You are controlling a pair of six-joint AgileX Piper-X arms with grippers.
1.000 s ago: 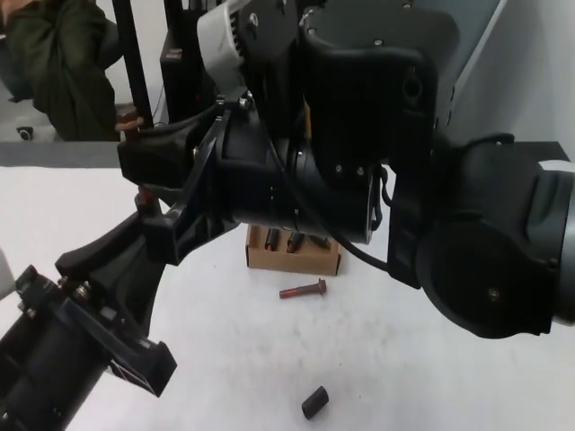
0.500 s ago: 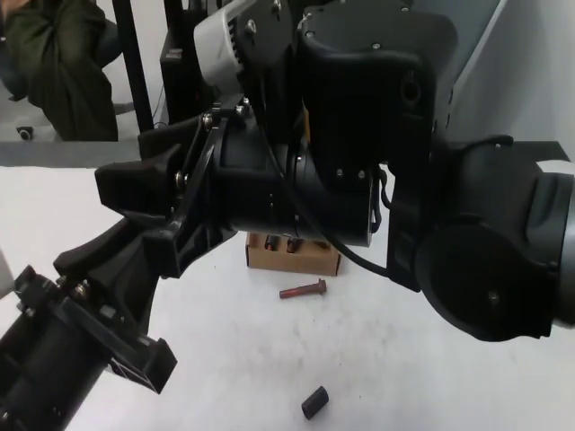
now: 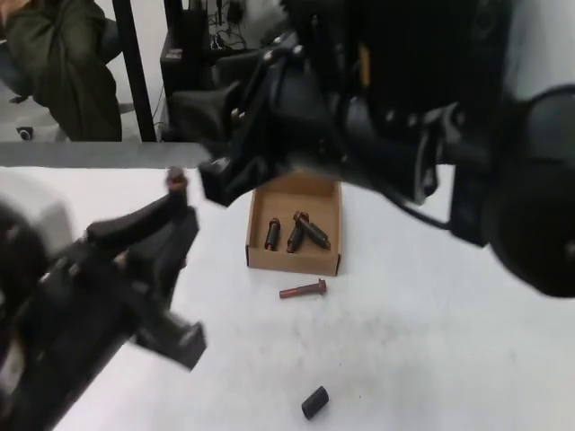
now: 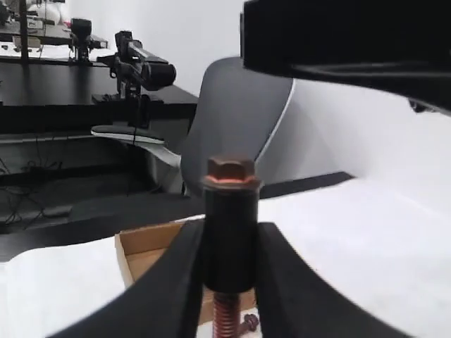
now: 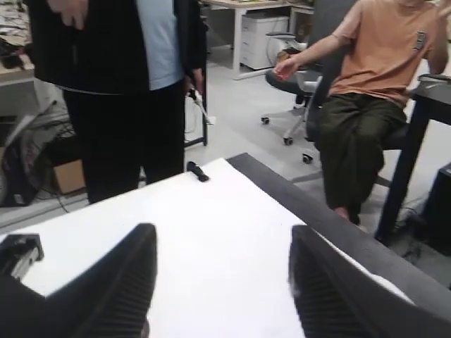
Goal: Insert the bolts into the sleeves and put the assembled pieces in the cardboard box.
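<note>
The left gripper's (image 4: pixel 230 246) jaws are clamped on a black sleeve (image 4: pixel 230 211) near the cardboard box (image 3: pixel 294 260). A copper bolt (image 4: pixel 230 171) runs through the sleeve, its hex head beyond the fingers on one side and its thread on the other. Three assembled pieces (image 3: pixel 295 233) lie inside the box, a loose bolt (image 3: pixel 303 290) just before its front wall, and a loose sleeve (image 3: pixel 314 402) farther off. The right gripper's (image 5: pixel 222 282) jaws stand apart.

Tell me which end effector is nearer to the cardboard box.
Left, probably. The left end effector, shut on the bolted sleeve, sits just short of the cardboard box. The right end effector, open, points out over the bench edge, away from it.
</note>
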